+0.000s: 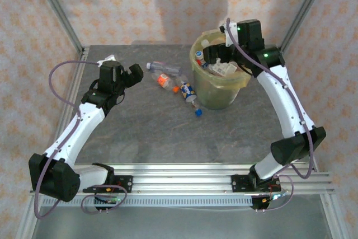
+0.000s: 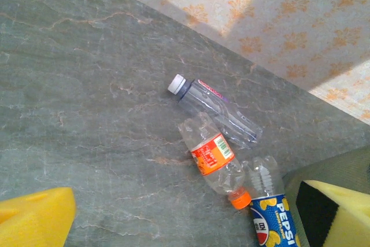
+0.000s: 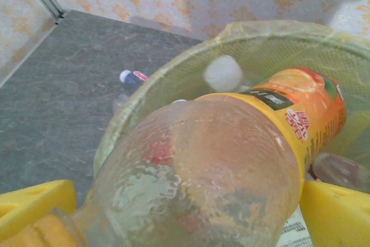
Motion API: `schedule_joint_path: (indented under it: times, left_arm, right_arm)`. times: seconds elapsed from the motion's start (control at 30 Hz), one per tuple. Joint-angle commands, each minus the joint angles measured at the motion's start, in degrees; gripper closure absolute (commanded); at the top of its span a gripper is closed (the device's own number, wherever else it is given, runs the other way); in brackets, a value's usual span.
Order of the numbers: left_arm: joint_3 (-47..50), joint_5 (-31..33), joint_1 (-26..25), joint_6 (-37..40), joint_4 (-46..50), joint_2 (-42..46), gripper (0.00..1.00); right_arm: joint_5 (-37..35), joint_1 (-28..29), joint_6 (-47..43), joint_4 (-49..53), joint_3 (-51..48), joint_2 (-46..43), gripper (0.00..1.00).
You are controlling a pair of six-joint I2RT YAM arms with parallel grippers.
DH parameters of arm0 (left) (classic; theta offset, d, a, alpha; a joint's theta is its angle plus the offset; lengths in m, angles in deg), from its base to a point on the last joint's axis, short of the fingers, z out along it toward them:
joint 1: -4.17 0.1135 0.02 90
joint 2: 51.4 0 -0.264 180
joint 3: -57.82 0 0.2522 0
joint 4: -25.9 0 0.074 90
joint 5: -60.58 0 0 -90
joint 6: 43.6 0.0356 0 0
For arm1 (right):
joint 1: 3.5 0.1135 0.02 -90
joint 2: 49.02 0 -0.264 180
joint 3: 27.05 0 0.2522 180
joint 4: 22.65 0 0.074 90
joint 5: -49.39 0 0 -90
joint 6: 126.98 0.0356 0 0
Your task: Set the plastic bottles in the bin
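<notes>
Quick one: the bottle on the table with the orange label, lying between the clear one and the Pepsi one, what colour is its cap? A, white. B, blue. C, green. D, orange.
D: the orange-label bottle ends in an orange cap right beside the Pepsi bottle, while the white cap sits on the clear bottle.

I find both arms alike: white shells on the left arm point(image 1: 75, 132) and right arm point(image 1: 288, 96), with black joint housings and black bases. A lilac cable point(image 1: 56, 79) loops beside each. Green lights point(image 1: 265, 55) glow on the right arm. The left gripper point(image 1: 127, 78) is black-bodied, and its finger pads point(image 2: 34, 218) are yellow.
</notes>
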State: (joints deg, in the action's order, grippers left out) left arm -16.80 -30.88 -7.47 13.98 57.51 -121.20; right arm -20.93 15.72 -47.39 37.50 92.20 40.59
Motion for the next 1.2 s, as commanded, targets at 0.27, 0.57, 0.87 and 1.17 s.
schedule_joint_path:
  times: [0.27, 0.57, 0.87, 1.17]
  left_arm:
    - [-2.58, 0.14, -0.58, 1.05, 1.03, -0.29, 0.0]
    - [-3.52, 0.31, -0.73, 1.14, 1.62, -0.86, 0.0]
    - [-3.94, 0.95, -0.69, 1.49, 2.12, -0.66, 0.0]
    - [-12.46, 3.05, -2.85, -1.63, 8.71, -9.72, 0.0]
  right_arm:
    - [-31.21, 3.29, 0.72, 1.17, -2.25, -3.89, 0.0]
    - [-19.08, 3.72, 3.81, 0.56, -0.36, -0.12, 0.07]
    - [-34.11, 3.72, 9.68, 2.78, -0.99, 0.09, 0.2]
    - [-30.79, 3.73, 10.88, 2.38, -3.18, -6.49, 0.09]
